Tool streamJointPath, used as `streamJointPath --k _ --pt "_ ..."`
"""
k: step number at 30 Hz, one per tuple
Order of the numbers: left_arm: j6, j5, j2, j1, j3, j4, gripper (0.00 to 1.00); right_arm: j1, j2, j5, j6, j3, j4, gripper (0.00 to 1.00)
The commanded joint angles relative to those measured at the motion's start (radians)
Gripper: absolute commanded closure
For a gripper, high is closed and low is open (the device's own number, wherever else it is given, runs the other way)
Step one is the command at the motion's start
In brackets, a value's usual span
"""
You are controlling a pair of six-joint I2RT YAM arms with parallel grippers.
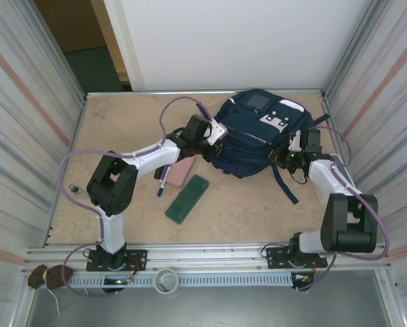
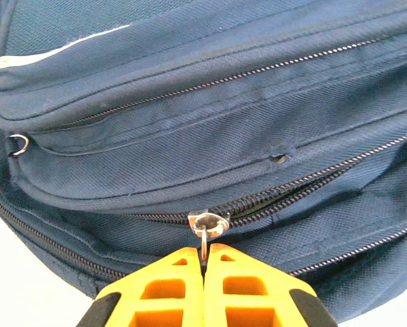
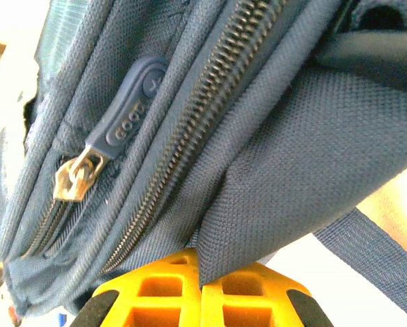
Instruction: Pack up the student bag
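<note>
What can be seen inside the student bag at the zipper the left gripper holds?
The left gripper pinches the zipper pull. Beside the slider only a narrow slit is open, and nothing recognisable shows through it. Fabric of the student bag covers any contents.

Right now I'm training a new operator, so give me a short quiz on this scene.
1. True or false: the left gripper pinches a zipper pull on the bag.
2. What does the right gripper hold? A) nothing B) a fold of bag fabric C) a zipper pull
3. Fill in: the green case lies ___ the bag (inside/outside).
Key: 1 true; 2 B; 3 outside.
</note>
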Motion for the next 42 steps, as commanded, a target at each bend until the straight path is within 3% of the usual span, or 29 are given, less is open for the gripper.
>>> streamJointPath --k 1,8,12,22,28,31,33,36,38,42 --pt "-0.035 0.054 -0.099 -0.022 -0.018 0.007 1.0 -0.015 0.06 -0.041 -0.046 0.093 -0.022 0.99" --pt "-0.063 0.124 -0.091 -0.129 0.023 0.012 1.0 -0.017 0.169 -0.036 -0.068 0.242 -0.095 0.9" --pt "-0.077 0.125 -0.058 -0.173 0.057 0.015 1.0 -0.026 0.165 0.011 -0.102 0.262 -0.159 0.78" --pt "-0.097 0.123 0.021 -0.181 0.14 0.008 1.0 -0.031 -0.153 -0.03 0.018 -0.045 -0.096 0.35" --pt "-0.096 0.138 0.023 -0.181 0.138 0.012 1.0 0.056 -0.194 0.008 0.129 -0.148 0.059 0.26" --pt "-0.093 0.143 0.016 -0.181 0.131 0.011 1.0 0.098 -0.146 0.03 0.159 -0.149 0.145 0.32" --pt "-0.08 0.128 0.003 -0.181 0.114 0.008 1.0 0.102 -0.12 0.061 0.154 -0.141 0.167 0.48" --pt "-0.058 0.084 -0.022 -0.17 0.075 -0.004 1.0 0.085 -0.116 0.099 0.13 -0.135 0.159 0.8" --pt "-0.052 0.061 -0.042 -0.149 0.042 -0.013 1.0 0.066 -0.132 0.109 0.128 -0.145 0.161 0.95" --pt "-0.048 0.044 -0.089 -0.099 -0.032 0.004 1.0 0.053 -0.189 0.153 0.151 -0.184 0.177 1.0"
